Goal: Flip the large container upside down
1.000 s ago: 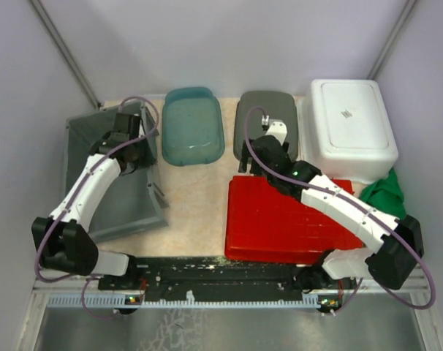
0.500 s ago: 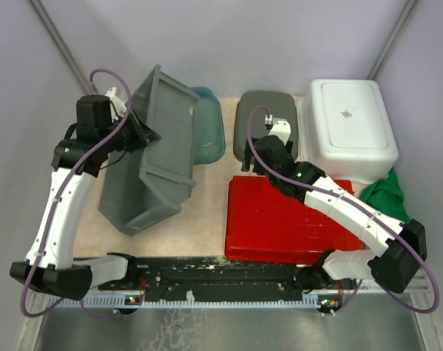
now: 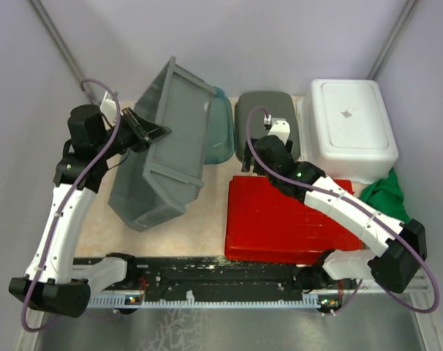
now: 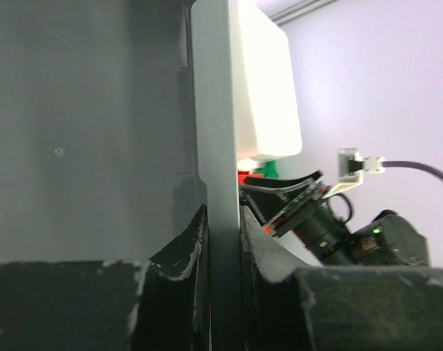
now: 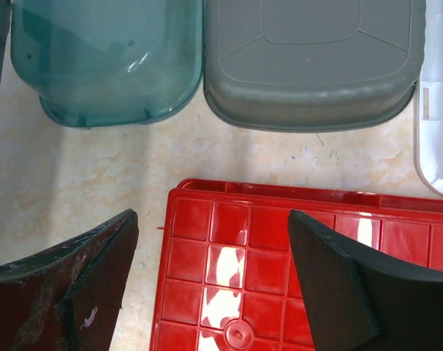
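Note:
The large grey container [image 3: 167,142] is lifted off the table and tilted on edge, its open side toward the left arm, over the left half of the table. My left gripper [image 3: 150,133] is shut on its rim; in the left wrist view the rim [image 4: 216,183] runs straight between the two fingers. My right gripper [image 3: 269,152] is open and empty above the far edge of the red container [image 3: 284,219]; in the right wrist view the red container's ribbed underside [image 5: 280,256] lies between its spread fingers.
A teal tub [image 3: 218,131] sits behind the lifted container, partly hidden. A dark grey tub [image 3: 262,117] and a white container [image 3: 351,128] stand upside down at the back right. A green cloth [image 3: 386,194] lies at the right edge.
The left arm has raised the large grey container from the table's left side and swung it up and to the right, tipping it steeper. The right arm has barely moved.

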